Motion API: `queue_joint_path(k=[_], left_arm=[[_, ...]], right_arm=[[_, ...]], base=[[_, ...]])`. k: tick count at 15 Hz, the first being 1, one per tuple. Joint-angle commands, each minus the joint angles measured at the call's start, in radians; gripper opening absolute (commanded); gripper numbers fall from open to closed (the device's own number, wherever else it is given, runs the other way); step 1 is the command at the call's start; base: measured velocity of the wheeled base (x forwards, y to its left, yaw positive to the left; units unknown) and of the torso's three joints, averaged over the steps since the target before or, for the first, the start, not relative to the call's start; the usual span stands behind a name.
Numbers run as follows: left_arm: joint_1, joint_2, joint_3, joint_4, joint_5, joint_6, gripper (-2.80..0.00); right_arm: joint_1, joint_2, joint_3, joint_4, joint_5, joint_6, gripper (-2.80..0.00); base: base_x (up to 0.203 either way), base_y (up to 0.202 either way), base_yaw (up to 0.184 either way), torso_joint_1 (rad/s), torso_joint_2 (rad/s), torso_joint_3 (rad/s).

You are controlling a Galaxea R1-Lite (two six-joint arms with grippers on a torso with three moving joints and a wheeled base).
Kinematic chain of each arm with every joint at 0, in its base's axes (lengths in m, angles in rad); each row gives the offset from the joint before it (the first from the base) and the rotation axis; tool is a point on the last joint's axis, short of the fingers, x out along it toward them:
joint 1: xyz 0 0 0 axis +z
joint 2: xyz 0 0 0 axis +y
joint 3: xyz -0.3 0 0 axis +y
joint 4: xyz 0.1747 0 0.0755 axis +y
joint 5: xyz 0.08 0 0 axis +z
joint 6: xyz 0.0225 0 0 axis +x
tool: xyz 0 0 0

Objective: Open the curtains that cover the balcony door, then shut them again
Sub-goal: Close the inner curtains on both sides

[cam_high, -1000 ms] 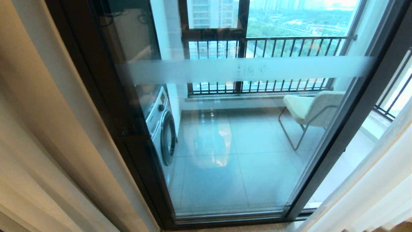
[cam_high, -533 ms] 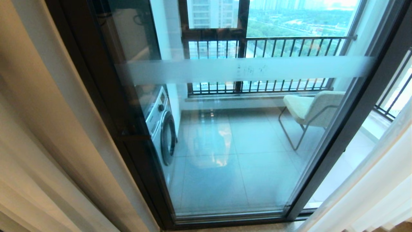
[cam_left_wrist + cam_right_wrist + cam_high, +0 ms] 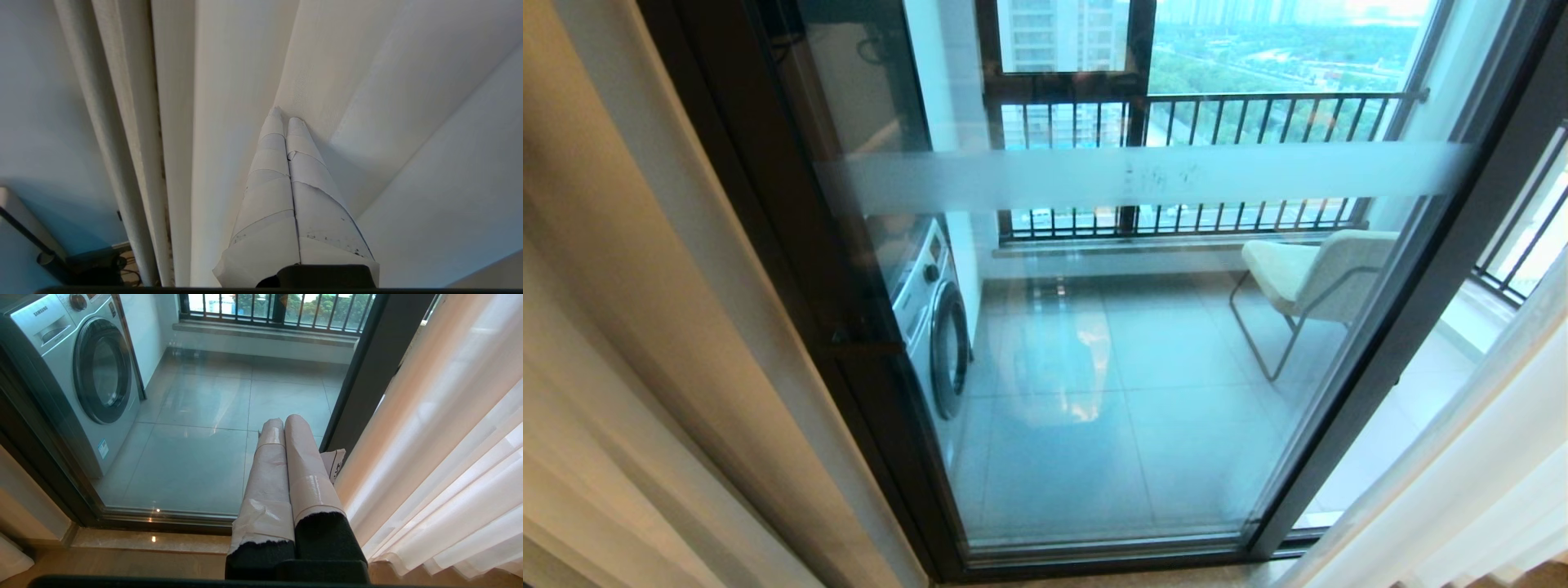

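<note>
The balcony door [image 3: 1111, 343] stands uncovered, clear glass with a frosted band [image 3: 1143, 175] in a dark frame [image 3: 1405, 327]. Sheer white curtains [image 3: 1470, 482] are bunched at the right edge, and cream fabric folds [image 3: 629, 327] hang along the left edge. Neither arm shows in the head view. My left gripper [image 3: 282, 116] is shut with nothing between its taped fingers, its tips pressed into a fold of the pale curtain fabric [image 3: 229, 102]. My right gripper [image 3: 282, 421] is shut and empty, low before the glass, just beside the sheer curtain [image 3: 441, 457].
Behind the glass are a washing machine [image 3: 935, 318] at the left, a pale chair [image 3: 1307, 278] at the right and a black-barred railing [image 3: 1217, 122]. The door's bottom track [image 3: 163, 516] runs along the floor. A dark stand [image 3: 81, 265] sits low beside the left fabric.
A dark reflection in the glass's upper left has shifted a little. The door and both curtain bunches hold their places.
</note>
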Motion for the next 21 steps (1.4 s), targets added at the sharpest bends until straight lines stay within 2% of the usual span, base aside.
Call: queue_joint_path(k=[1, 7, 11, 21], left_arm=[[-0.001, 0.0, 0.0, 0.001, -0.004, -0.002, -2.8], [0.0, 0.022, -0.014, 0.001, -0.018, -0.006, -2.8], [0.0, 0.049, -0.071, 0.003, -0.02, -0.023, -2.8], [0.002, 0.049, -0.069, 0.04, -0.02, -0.028, -2.8]], right_arm=[[0.0, 0.001, 0.0, 0.0, 0.001, -0.002, -2.8], [0.0, 0.001, 0.0, 0.0, 0.001, -0.002, -2.8], [0.0, 0.001, 0.0, 0.0, 0.001, -0.002, -2.8], [0.0, 0.001, 0.0, 0.0, 0.001, -0.002, -2.8]], base=[[0.0, 0.0, 0.0, 0.0, 0.0, 0.0], [0.0, 0.0, 0.0, 0.0, 0.0, 0.0], [0.0, 0.0, 0.0, 0.0, 0.0, 0.0], [0.0, 0.0, 0.0, 0.0, 0.0, 0.0]])
